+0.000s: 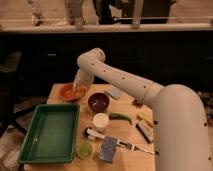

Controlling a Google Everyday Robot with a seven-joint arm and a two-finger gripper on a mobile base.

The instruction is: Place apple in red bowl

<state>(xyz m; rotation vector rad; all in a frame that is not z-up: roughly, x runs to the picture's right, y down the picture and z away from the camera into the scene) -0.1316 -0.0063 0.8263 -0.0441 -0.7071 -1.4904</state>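
Observation:
The red bowl (67,93) is a shallow orange-red dish at the back left of the wooden table. My gripper (78,90) hangs at the end of the white arm, well above the bowl's right rim, and it is shut. What looks like the apple, pale yellow, shows in the bowl just under the gripper.
A darker maroon bowl (98,102) stands just right of the red one. In front of it are a white cup (100,121), a green pepper (121,118), a brush (116,143) and a blue sponge (108,148). A green tray (50,132) fills the left front, with a flat green piece (84,149) beside it.

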